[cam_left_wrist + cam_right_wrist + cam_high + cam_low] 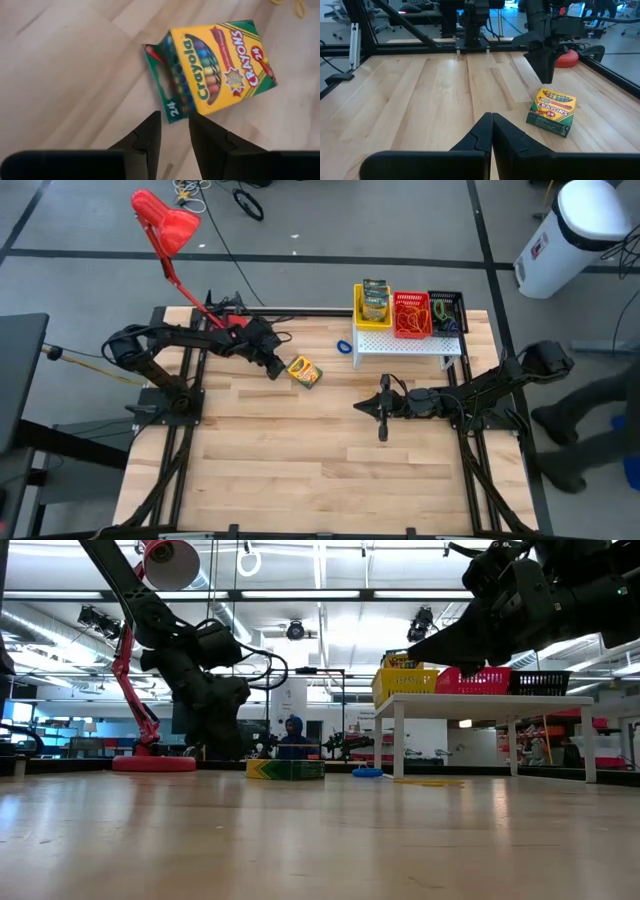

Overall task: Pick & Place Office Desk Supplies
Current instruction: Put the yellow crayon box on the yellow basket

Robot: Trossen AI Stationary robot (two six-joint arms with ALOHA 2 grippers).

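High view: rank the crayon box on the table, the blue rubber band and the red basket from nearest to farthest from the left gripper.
From the left gripper:
1. Crayon box, right beside it on the table.
2. Blue rubber band, farther right, by the white shelf.
3. Red basket, on the shelf.

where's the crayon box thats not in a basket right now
In the high view the loose crayon box lies flat on the table, left of centre, just off the left hand and left of the white shelf.

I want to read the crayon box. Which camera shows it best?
The left wrist view: the crayon box is large in it, printed face up. The right wrist view shows it small, beyond the shut right pincer. The high view shows a yellow speck by the left pincer. The low view shows only its edge.
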